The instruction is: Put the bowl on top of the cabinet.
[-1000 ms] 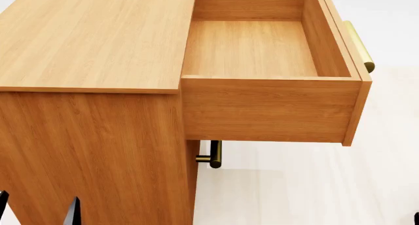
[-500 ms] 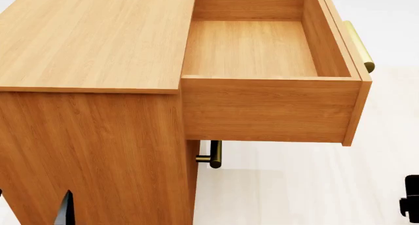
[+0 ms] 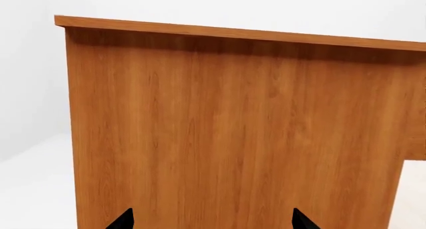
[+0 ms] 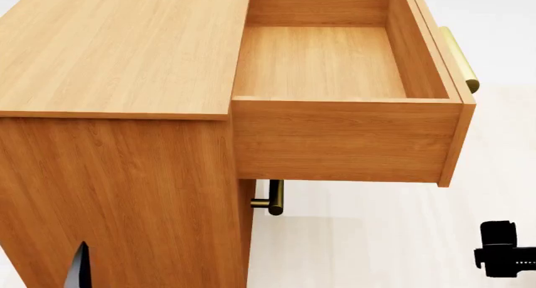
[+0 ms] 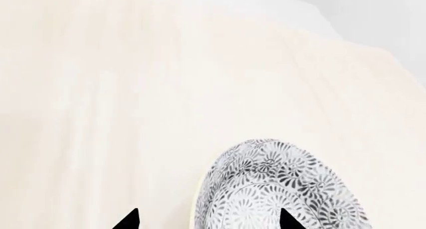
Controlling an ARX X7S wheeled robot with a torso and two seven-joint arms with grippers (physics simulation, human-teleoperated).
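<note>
Right end effector at bowl — cabinet drawer open.

one cabinet, one open drawer, two brass handles, one bowl

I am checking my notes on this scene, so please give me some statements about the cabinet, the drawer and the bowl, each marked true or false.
1. The top drawer of the cabinet is pulled out. True.
2. The bowl lies inside the open drawer. False: the drawer holds nothing; the bowl shows only in the right wrist view, at the right gripper, over pale floor.
3. The bowl has a grey-black floral pattern. True.
4. The cabinet top carries a plate. False: nothing stands on its visible part.
5. The left gripper faces the cabinet's wooden side. True.
6. The drawer handles are white plastic. False: they are brass-coloured bars.
</note>
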